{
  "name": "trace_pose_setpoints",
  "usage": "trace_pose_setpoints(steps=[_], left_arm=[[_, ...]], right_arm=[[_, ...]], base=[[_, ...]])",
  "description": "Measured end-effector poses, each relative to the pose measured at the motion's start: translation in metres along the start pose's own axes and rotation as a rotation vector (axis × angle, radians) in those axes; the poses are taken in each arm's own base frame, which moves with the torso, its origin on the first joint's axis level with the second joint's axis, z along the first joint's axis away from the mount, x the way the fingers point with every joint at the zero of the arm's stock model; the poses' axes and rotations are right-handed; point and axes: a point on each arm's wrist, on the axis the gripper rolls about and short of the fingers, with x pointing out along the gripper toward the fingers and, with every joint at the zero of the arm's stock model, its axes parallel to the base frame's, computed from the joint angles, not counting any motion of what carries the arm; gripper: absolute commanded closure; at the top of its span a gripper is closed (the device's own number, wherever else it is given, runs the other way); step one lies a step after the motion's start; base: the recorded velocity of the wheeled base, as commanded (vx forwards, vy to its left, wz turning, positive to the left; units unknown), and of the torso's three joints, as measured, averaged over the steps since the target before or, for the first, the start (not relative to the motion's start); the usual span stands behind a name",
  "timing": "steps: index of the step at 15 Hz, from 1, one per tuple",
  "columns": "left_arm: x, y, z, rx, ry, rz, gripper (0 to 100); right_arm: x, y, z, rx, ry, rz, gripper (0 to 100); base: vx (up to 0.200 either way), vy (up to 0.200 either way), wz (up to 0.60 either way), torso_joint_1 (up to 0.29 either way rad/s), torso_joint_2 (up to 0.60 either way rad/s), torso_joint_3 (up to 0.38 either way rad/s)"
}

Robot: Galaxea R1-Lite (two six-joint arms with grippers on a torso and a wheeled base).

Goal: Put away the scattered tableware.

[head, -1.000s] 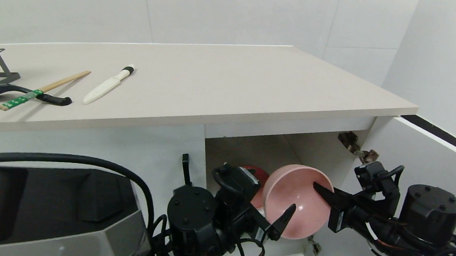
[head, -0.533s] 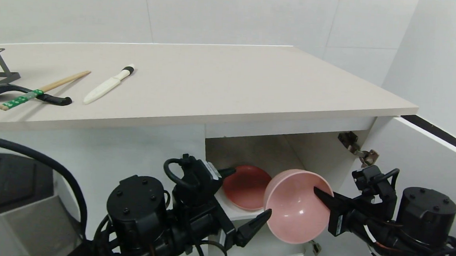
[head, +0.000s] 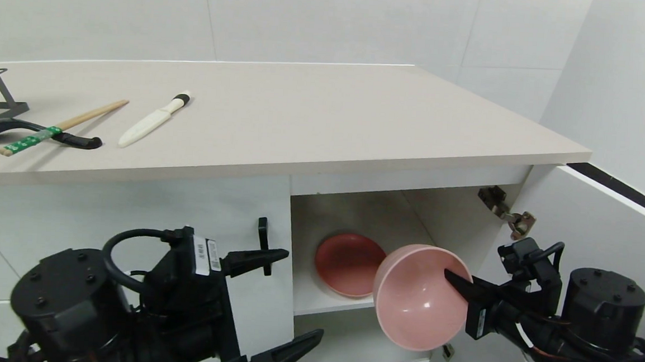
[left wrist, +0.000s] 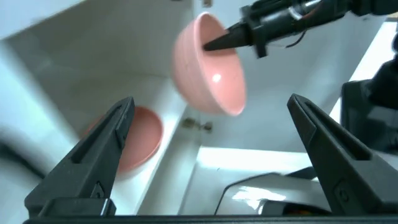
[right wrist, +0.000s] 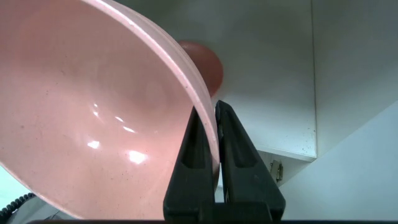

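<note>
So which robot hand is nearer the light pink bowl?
Right. The right gripper pinches the light pink bowl by its rim; the left gripper is open, apart on its left.

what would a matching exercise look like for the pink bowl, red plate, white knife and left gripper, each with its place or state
1 pink bowl
2 red plate
3 white knife
4 left gripper

a on the countertop
b open, holding nothing
c rim clamped in the right gripper
d on the cabinet shelf

Pairs: 1-c, 2-d, 3-a, 4-b
</note>
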Motion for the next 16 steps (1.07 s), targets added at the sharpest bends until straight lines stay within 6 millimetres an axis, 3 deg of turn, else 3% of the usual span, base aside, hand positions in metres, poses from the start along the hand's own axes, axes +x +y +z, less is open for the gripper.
trace_pose_setpoints(steps=[4, 9, 13, 16], left_arm=[[-0.037, 0.0, 0.006, 0.01, -0.009, 0.076, 0], [-0.075, -0.002, 0.037, 0.047, -0.164, 0.174, 0], [-0.114, -0.02, 0.051, -0.038, -0.218, 0.211, 0], [-0.149, -0.037, 0.041, -0.137, -0.136, 0.314, 0]], right_arm=[[-0.002, 0.0, -0.002, 0.001, 0.009, -0.002, 100], [-0.003, 0.0, -0.004, 0.001, 0.02, -0.002, 100], [-0.004, 0.0, -0.007, 0.002, 0.037, -0.002, 100], [-0.004, 0.0, -0.01, 0.003, 0.057, -0.003, 100]], base=[[0.0, 0.0, 0.0, 0.0, 0.0, 0.0], [0.0, 0.0, 0.0, 0.0, 0.0, 0.0], [0.0, 0.0, 0.0, 0.0, 0.0, 0.0], [0.0, 0.0, 0.0, 0.0, 0.0, 0.0]])
